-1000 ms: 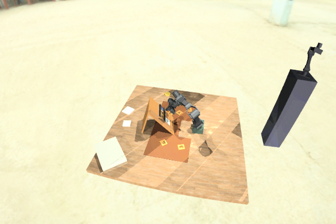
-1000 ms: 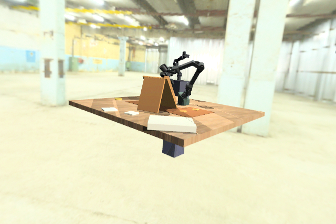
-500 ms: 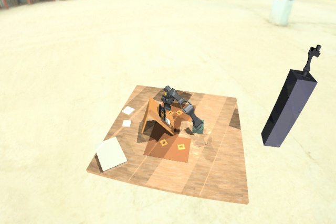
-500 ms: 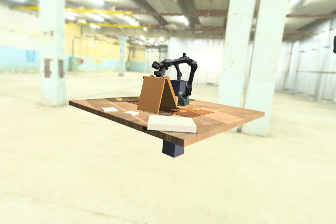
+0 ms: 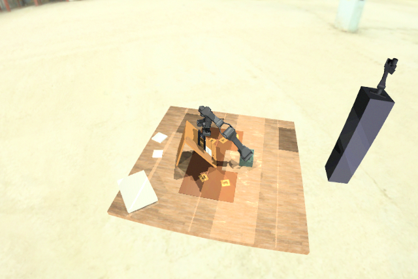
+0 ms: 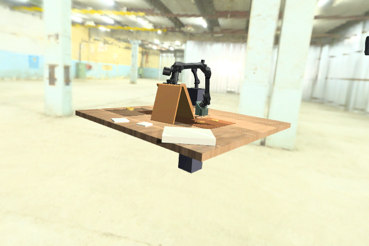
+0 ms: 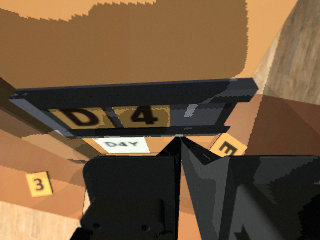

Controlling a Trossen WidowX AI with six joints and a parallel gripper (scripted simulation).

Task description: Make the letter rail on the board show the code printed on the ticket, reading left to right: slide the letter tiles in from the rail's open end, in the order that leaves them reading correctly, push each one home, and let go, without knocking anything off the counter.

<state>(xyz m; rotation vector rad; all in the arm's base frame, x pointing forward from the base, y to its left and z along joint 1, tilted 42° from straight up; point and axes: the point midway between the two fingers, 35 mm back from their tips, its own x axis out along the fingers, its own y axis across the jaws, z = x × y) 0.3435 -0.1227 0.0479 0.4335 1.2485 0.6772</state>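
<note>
The sloped orange board (image 5: 189, 133) (image 6: 165, 103) (image 7: 150, 50) carries the dark letter rail (image 7: 135, 95). In the wrist view, the D tile (image 7: 77, 118) sits at the rail's left and the 4 tile (image 7: 142, 116) beside it. The slot right of the 4 is empty. The white ticket (image 7: 122, 145) below the rail reads D4Y. My gripper (image 7: 179, 141) is shut and empty, its tips just below the rail's lower bar, beneath the left end of the empty slot. In the exterior view the board hides the fingertips.
A tile (image 7: 39, 184) marked 3 and a tile (image 7: 227, 145) that looks like an E lie below the board. Loose tiles (image 5: 203, 177) (image 5: 225, 182) (image 5: 223, 140) lie on reddish-brown mats. A large white block (image 5: 137, 191) (image 6: 188, 135) and two small white pieces (image 5: 159, 137) (image 5: 157, 153) lie behind the board.
</note>
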